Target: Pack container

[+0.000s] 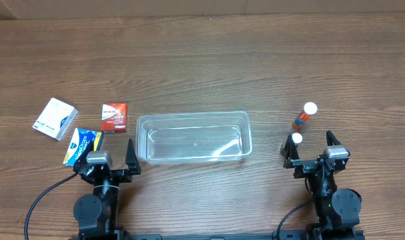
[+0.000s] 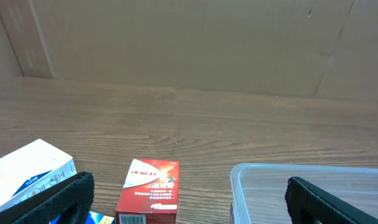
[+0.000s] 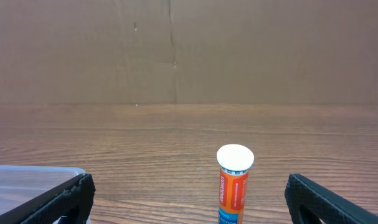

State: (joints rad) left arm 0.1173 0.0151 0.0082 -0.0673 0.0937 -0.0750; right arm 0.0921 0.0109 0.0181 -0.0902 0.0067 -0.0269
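The clear plastic container [image 1: 192, 116] lies empty in the middle of the table. It also shows in the left wrist view [image 2: 288, 169] and the right wrist view [image 3: 33, 170]. A red box [image 1: 114, 115] [image 2: 148, 193], a white box [image 1: 55, 119] [image 2: 27, 174] and a blue and yellow box [image 1: 82, 145] lie to its left. An orange tube with a white cap [image 1: 305, 117] [image 3: 233, 186] stands to its right. A second white-capped item [image 1: 297, 139] stands beside the right gripper's left finger. My left gripper [image 1: 105, 160] [image 2: 201, 208] and right gripper [image 1: 311, 148] [image 3: 189, 208] are open and empty at the front edge.
The table [image 1: 202, 60] is brown wood grain. A brown cardboard wall [image 2: 189, 43] stands behind it, also in the right wrist view [image 3: 189, 50]. Black cables [image 1: 39, 200] run along the front by the arm bases.
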